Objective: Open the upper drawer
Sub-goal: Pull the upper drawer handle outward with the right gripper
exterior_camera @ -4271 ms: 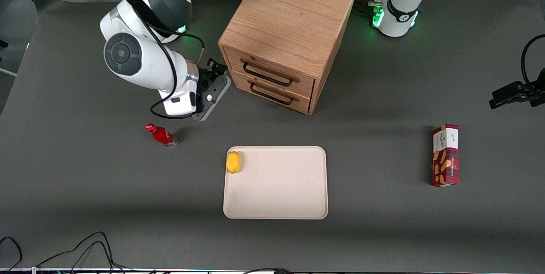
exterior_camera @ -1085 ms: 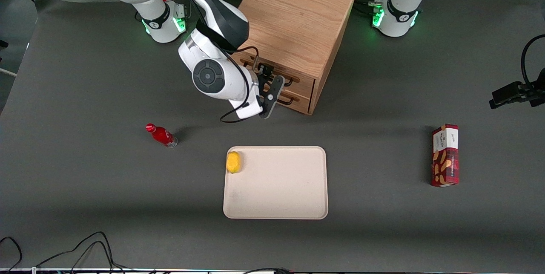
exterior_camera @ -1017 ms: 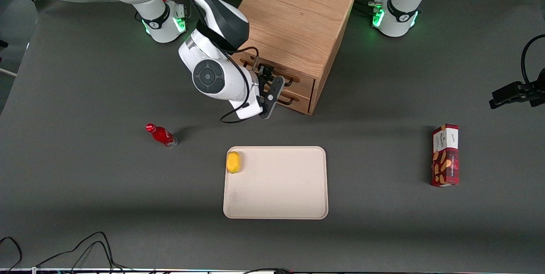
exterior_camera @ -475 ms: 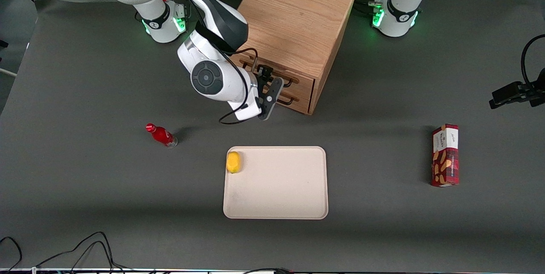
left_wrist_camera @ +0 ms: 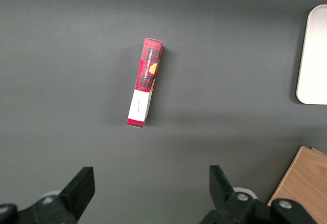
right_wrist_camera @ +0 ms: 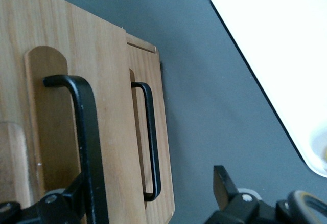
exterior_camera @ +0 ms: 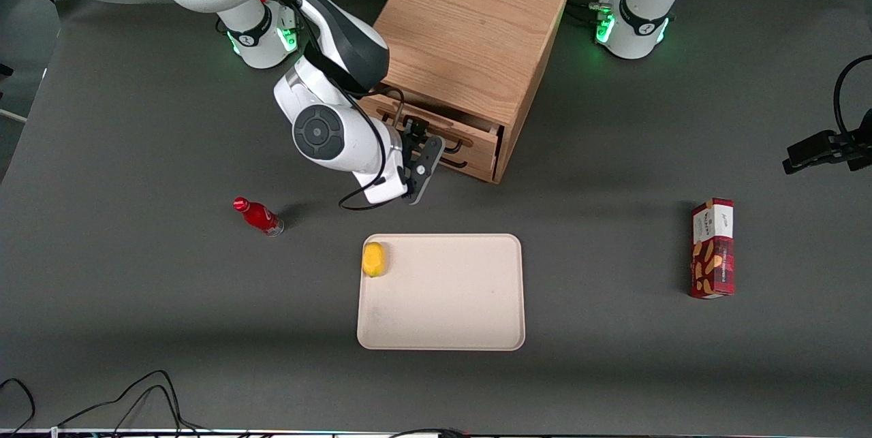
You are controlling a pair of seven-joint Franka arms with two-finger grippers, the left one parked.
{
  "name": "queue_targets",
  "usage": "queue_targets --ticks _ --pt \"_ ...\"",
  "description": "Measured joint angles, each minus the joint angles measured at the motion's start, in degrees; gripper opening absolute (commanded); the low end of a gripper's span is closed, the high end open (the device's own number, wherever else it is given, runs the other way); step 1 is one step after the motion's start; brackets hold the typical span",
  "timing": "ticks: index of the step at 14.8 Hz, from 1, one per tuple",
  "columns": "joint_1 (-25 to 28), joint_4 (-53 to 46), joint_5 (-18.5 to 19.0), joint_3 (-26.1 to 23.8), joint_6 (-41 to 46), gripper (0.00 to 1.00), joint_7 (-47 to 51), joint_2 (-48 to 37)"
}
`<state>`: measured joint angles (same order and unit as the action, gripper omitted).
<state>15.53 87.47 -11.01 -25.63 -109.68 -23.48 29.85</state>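
While my jaws stand spread wide, the black bar of the handle (right_wrist_camera: 87,132) runs between them, close against one jaw and well apart from the other. I pinch nothing; I judge the bar is hooked rather than gripped. My jaws sit right in front of the cabinet (exterior_camera: 470,36), at its top drawer (right_wrist_camera: 66,55). That drawer's face stands a little proud of the bottom drawer (right_wrist_camera: 140,81), so I take it as just started, with most of its travel left. The handle's long axis lies across the drawer face, and the drawer lies on the cabinet side of my jaws. The pull must therefore go straight out from the cabinet's front, square to the bar, or the bar may slide off my jaw. Out along that line from the cabinet lies the tray (exterior_camera: 443,302) on the worktop (exterior_camera: 136,288). It is near, not touching.
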Motion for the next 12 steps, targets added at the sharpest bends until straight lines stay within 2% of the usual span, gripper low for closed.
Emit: queue_targets --ticks 12 --pt "-0.02 -4.38 2.12 1.47 -0.29 1.00 -0.05 2.49"
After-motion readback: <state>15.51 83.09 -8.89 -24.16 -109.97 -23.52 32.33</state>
